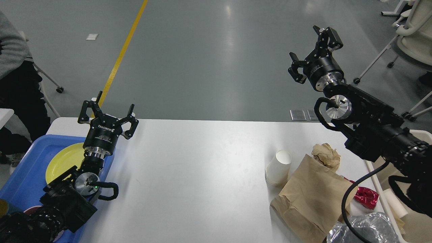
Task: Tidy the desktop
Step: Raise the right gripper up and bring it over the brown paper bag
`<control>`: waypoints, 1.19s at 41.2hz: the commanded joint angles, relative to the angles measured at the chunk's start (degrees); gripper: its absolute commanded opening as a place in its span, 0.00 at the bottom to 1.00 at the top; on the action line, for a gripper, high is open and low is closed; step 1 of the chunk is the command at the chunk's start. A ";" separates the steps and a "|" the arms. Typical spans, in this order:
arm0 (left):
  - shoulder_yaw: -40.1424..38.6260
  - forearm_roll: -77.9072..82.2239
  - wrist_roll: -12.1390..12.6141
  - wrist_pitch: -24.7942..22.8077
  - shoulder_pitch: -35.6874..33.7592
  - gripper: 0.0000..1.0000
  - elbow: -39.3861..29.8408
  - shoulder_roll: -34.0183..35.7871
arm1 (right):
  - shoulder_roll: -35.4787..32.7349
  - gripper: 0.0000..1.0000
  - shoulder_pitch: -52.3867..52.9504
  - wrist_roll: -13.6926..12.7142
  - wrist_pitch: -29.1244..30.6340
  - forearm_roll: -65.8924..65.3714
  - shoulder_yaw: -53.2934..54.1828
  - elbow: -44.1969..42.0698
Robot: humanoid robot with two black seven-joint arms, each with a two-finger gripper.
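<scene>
Item: counter, white, smooth, slightly glossy; fills the lower view. Rigid and fixed, likely slippery; not itself to be gripped, the litter on it is.
Litter, at 4 o'clock: paper cups, light, crushable, take by the rim; brown bag, limp; crumpled paper; red wrapper; clear plastic.
Blue tray with yellow plate, at 8 o'clock.
Left tool: wide open, empty, above the counter's far-left corner.
Right tool: open, empty, raised beyond the far edge, well apart from the litter
</scene>
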 commanded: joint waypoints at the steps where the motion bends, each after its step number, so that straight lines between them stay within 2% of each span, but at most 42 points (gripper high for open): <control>1: 0.00 0.01 0.00 -0.08 0.00 0.99 -0.01 -0.04 | -1.53 1.00 9.95 0.01 0.26 0.06 -17.04 -0.66; 11: 0.00 0.01 0.00 -0.08 0.00 0.99 -0.01 -0.04 | -3.11 1.00 25.07 0.01 0.97 0.58 -60.37 1.53; 14: 0.00 0.01 0.00 -0.08 -0.09 0.99 -0.01 -0.04 | -3.20 1.00 30.24 0.01 1.14 0.50 -75.82 10.02; 18: 0.00 0.01 0.00 -0.08 0.00 0.99 -0.01 -0.04 | -3.03 1.00 35.00 0.01 1.49 0.32 -87.19 17.08; 22: 0.00 0.01 0.00 -0.08 0.00 0.99 -0.01 0.05 | -1.63 1.00 39.57 0.01 3.68 0.23 -93.80 20.34; 28: 0.00 0.01 0.00 -0.08 0.00 0.99 -0.01 0.05 | 0.40 1.00 46.25 0.01 9.48 0.23 -94.60 22.62; 35: 0.00 0.01 0.00 -0.17 0.00 0.99 -0.01 0.05 | 2.07 1.00 53.63 -0.43 18.78 -0.47 -94.68 34.65; 38: 0.00 0.01 0.00 -0.17 0.00 0.99 -0.01 0.05 | 4.52 1.00 55.31 -2.62 22.05 -1.61 -94.95 38.17; 41: 0.00 0.01 0.00 -0.17 0.00 0.99 -0.01 0.05 | 6.46 1.00 57.24 -6.40 24.08 -2.58 -95.21 43.53; 42: 0.00 0.01 0.00 -0.17 0.00 0.99 -0.01 0.05 | 7.16 1.00 58.90 -9.19 25.04 -2.84 -95.13 46.77; 46: 0.00 0.01 0.00 -0.17 0.00 0.99 -0.01 0.05 | 9.97 1.00 61.90 -14.74 26.19 -2.76 -94.34 53.90; 48: 0.00 0.01 0.00 -0.17 0.00 0.99 -0.01 0.05 | 10.86 1.00 62.35 -19.83 27.07 -2.67 -92.33 58.56; 49: 0.00 0.01 0.00 -0.17 0.00 0.99 -0.01 0.05 | 10.95 1.00 62.09 -20.55 27.07 -2.67 -92.05 59.10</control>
